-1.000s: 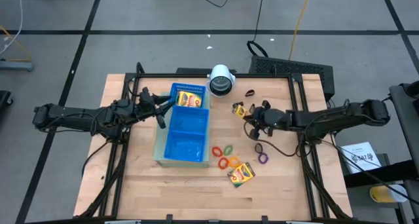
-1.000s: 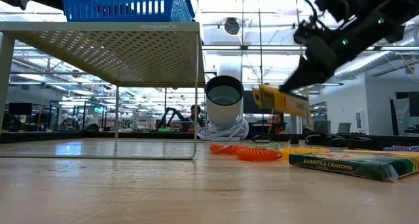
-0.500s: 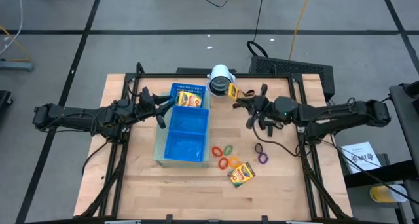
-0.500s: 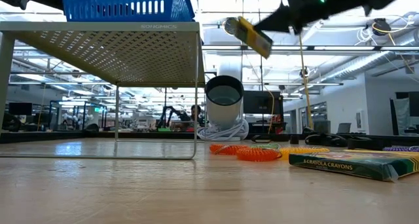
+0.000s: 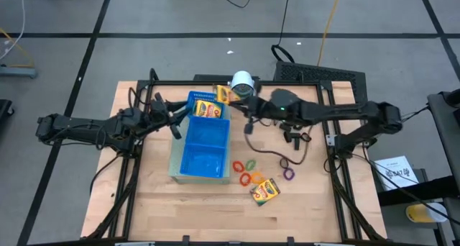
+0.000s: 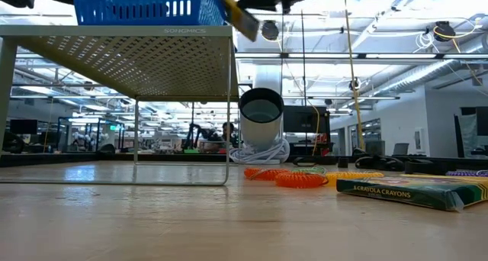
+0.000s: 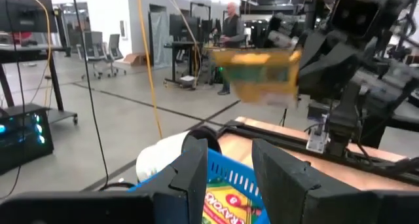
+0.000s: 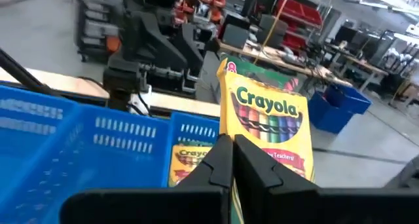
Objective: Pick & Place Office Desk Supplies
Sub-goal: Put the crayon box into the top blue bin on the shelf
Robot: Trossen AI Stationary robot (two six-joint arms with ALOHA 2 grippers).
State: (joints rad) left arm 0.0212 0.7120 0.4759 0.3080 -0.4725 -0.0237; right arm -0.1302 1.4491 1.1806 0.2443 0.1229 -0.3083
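- Step in hand, as I judge it: right gripper [image 5: 231, 101], fingers pinched tight on a small yellow-and-green cardboard crayon box [image 8: 264, 135], carries it over the far compartment of the blue three-compartment plastic tray [image 5: 203, 157].
- To do it well: centre the box over that far compartment, lower it inside the walls, then release; don't drop it from height or it may bounce onto the rim.
- 1 crayon box [image 5: 207, 111] already lies flat in that compartment, so tip the held one flatter and set it on or beside that one.
- Left gripper [image 5: 175, 117] sits at the tray's left wall, fingers part-open; cannot tell if it grips the wall. Keep clear of it.
- Held box: upright, slightly tilted, "Crayola" face readable, pinched at the lower edge.
- Another crayon box [image 5: 264, 191] and thin coloured rings [image 5: 249, 172] lie on the wooden table [image 5: 144, 196], right of the tray.
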